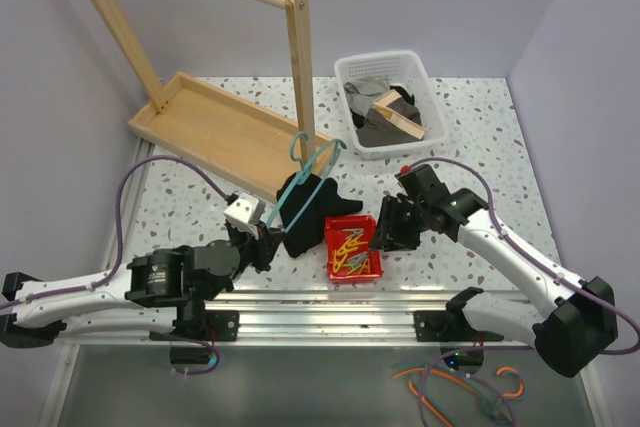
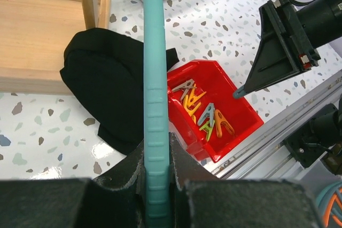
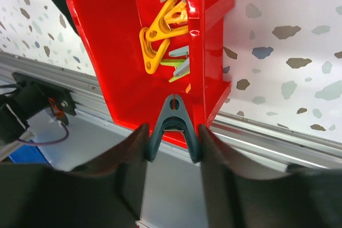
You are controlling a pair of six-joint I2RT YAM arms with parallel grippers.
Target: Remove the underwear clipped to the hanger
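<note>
Two things are held just past the rail (image 1: 330,312) at the near edge of the bench (image 1: 480,147). The left gripper (image 2: 156,156) has its fingers clamped tight on the hanger (image 2: 154,78), gripping the teal wire low down (in the left wrist view the wire runs straight away from the fingers toward 12 o'clock). The right gripper (image 3: 173,132) is easing its fingers open on a dark teal clip (image 3: 173,118), holding it by its sides, over the near rim of the red bin (image 3: 107,52). Inside that bin lie loose pegs (image 3: 157,44) in yellow, orange and pale green.

Just beside the bin, at its 9 o'clock in the top view, the underwear (image 2: 107,84) lies bunched on the bench as a black heap. The hanger's wire crosses above it, and whether any clip joins the two I cannot tell.

Farther back, at 11 o'clock from the garment, stands the wooden rack (image 1: 230,127), one of its posts rising right behind the black fabric. At 1 o'clock sits a white basket (image 1: 385,55) holding grey and tan cloths (image 1: 385,112).
</note>
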